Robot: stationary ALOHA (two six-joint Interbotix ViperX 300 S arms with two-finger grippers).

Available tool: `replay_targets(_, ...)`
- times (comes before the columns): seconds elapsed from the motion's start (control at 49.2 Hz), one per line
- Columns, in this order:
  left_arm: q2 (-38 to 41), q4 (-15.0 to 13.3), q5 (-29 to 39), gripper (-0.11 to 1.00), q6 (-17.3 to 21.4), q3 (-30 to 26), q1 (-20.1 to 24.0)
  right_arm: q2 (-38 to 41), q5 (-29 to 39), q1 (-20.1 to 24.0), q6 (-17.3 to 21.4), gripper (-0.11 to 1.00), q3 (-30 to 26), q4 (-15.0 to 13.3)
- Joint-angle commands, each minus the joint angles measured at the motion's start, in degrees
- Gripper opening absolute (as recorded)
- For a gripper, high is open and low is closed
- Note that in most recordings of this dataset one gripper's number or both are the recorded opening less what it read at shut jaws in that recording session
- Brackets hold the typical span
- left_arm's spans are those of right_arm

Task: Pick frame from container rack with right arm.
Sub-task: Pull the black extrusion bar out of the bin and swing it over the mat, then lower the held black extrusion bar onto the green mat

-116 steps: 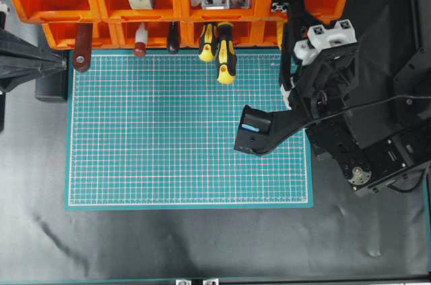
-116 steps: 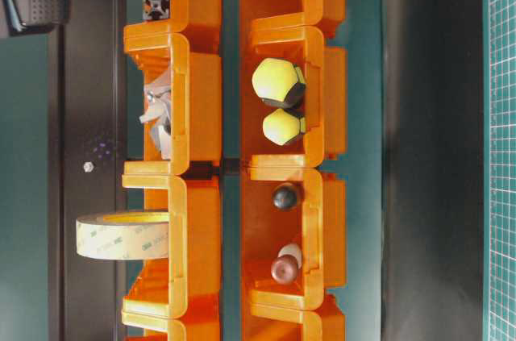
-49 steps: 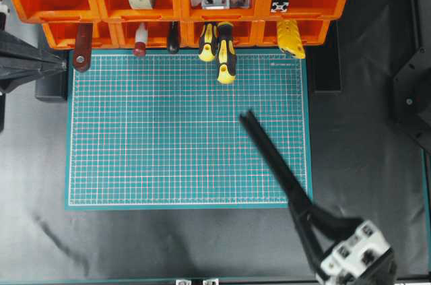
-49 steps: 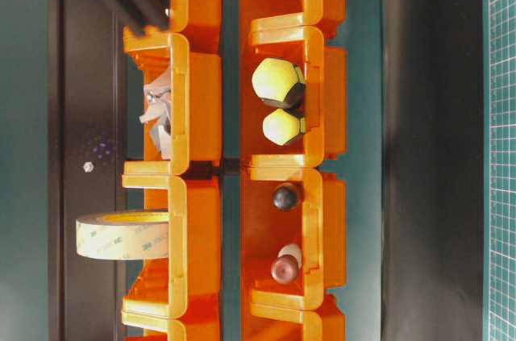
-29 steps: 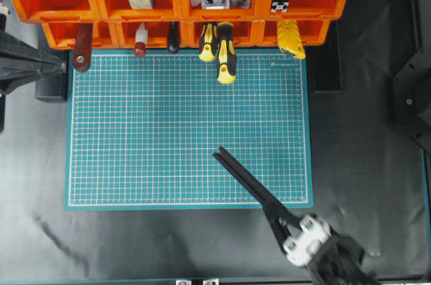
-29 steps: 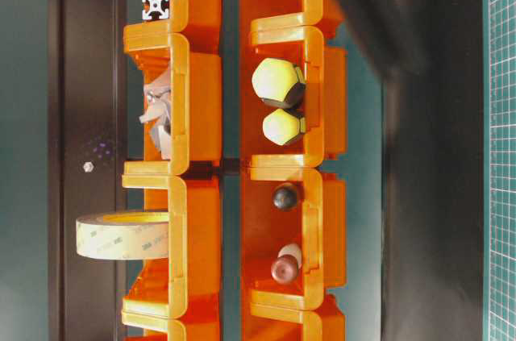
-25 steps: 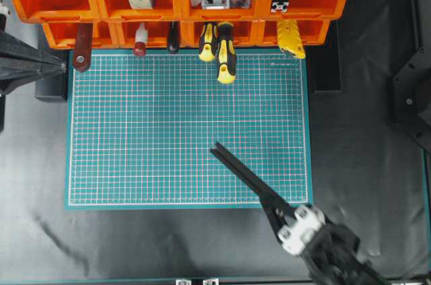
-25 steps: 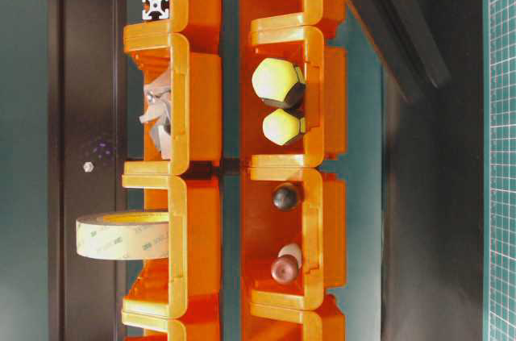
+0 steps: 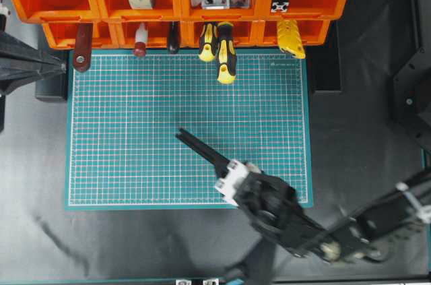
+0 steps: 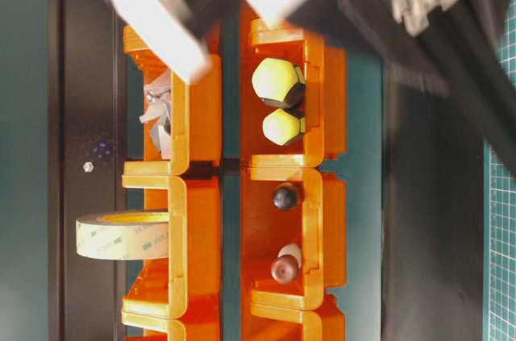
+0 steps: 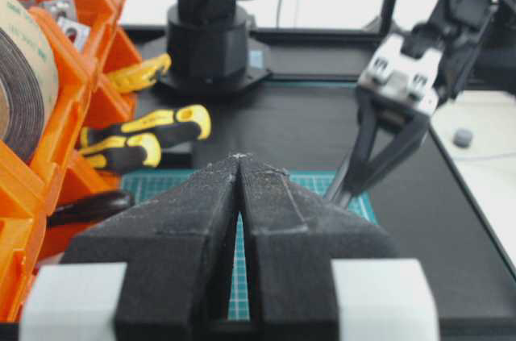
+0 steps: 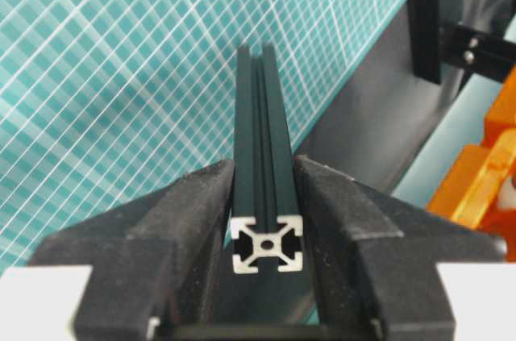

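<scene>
Two arms share this scene, and we find the right gripper [image 12: 262, 196] clamped on the frame [image 12: 260, 139]; in the right wrist view its two black padded fingers [image 12: 181, 220] press the bar's sides, the square silver-edged end faces the camera, and the slotted length runs out ahead over the green mat [image 12: 121, 59]; in the overhead view we see the frame [image 9: 202, 148] as a slim dark bar lying diagonally above the lower middle of the mat [image 9: 135, 130], its free end pointing up and left, its other end at the white blocks of the right arm [image 9: 283, 214], which reaches in from the lower right corner; the frame is clear of the container rack [image 9: 175, 2], which spans the top edge of that view; another black bar end [image 9: 279, 7] shows in the rack's upper right bin; yellow-and-black screwdriver handles [image 9: 221, 49] hang from the lower tier over the mat's top edge; the left gripper [image 11: 239, 196] sits at the left edge of the table, its foam-faced jaws drawn together with only a thin slit between them, holding nothing; the table-level view is crossed by blurred parts of the right arm in front of the orange bins [image 10: 201, 220].
</scene>
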Motion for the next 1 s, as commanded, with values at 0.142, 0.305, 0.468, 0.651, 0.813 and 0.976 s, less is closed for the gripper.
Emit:
replay_targets(0.142, 0.70, 0.18, -0.18, 0.01, -0.18, -1.14, 0.00, 2.11, -0.44, -3.25, -0.70, 0.25, -3.69, -0.35)
replay_targets(0.305, 0.70, 0.18, -0.18, 0.01, -0.18, -0.88, 0.00, 2.64, -0.35, -4.13, -0.18, 0.25, -3.08, 0.00)
replay_targets(0.468, 0.70, 0.18, -0.18, 0.01, -0.18, -0.70, 0.00, 2.90, -0.62, -4.13, 0.44, 0.25, -1.85, 1.85)
replay_targets(0.651, 0.62, 0.18, -0.18, 0.01, -0.18, -0.44, -0.09, 3.34, -1.23, -4.22, 0.97, 0.25, -1.41, 4.31)
replay_targets(0.813, 0.53, 0.18, -0.18, 0.01, -0.09, -0.26, 0.00, 3.43, -3.08, -4.22, 1.32, 0.25, -0.97, 6.94)
replay_targets(0.976, 0.53, 0.18, -0.18, 0.01, -0.09, -0.26, 0.00, 3.43, -5.19, -4.22, 1.76, 0.25, -0.88, 9.40)
